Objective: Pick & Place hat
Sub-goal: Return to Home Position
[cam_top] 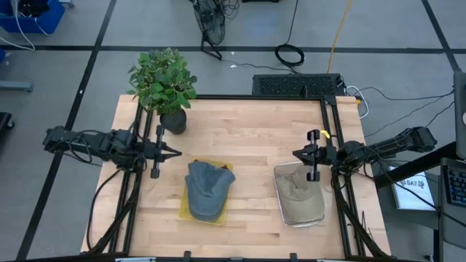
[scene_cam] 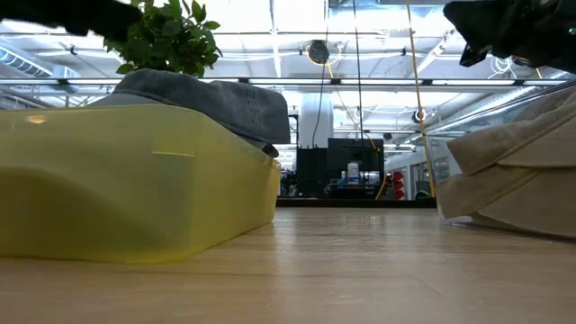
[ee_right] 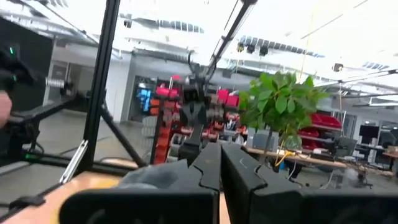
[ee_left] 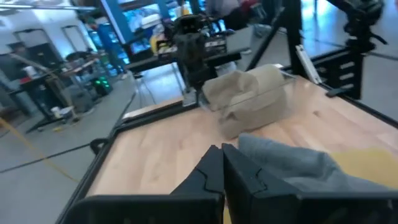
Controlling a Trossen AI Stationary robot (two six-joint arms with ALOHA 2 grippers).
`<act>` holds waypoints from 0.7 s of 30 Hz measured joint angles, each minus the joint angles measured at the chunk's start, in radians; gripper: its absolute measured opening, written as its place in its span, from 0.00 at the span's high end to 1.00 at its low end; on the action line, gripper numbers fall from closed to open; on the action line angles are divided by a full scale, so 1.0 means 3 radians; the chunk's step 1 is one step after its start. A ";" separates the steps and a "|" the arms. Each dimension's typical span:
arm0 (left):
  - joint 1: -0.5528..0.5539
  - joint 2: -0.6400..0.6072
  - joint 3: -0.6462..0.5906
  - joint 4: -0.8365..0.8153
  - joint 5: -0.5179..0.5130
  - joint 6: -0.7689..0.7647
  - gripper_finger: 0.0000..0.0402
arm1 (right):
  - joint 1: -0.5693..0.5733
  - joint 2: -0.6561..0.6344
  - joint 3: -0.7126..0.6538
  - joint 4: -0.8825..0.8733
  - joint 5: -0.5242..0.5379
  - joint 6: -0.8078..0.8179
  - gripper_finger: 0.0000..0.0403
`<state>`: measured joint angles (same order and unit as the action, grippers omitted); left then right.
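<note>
Now the blue cap (cam_top: 209,191) sits in the yellow bin (cam_top: 184,211), nearer the left gripper (cam_top: 175,152) than the right gripper (cam_top: 296,153); both are closed and empty.

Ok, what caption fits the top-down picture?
Blue denim cap in yellow plastic bin, tan fabric cap beside it, left gripper and right gripper shut.

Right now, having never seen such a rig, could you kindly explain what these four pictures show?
It is a robot with two dark arms at a wooden table. One picture looks straight down, one looks level across the tabletop, and two come from cameras on the wrists. On the table stand a potted plant, a yellow bin holding a blue cap, and a clear bin holding a tan hat. The left tool and right tool hover at opposite sides, both shut and empty.
</note>
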<state>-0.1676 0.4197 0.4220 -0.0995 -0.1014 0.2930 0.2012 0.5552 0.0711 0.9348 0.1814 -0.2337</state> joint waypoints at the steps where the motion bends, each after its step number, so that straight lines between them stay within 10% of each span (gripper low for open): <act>1: 0.0030 -0.0099 -0.0080 0.0016 0.0001 -0.0014 0.99 | -0.0006 -0.0071 0.0000 -0.0033 -0.0001 0.0001 1.00; 21: 0.0015 -0.1044 -0.0612 0.0156 0.0433 0.0084 1.00 | -0.0151 -0.1843 0.0000 -0.2174 -0.0095 0.0478 1.00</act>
<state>-0.1631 0.1066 0.2383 -0.0527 0.0286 0.3183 0.1558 0.0023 0.0711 0.2827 0.1528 -0.0904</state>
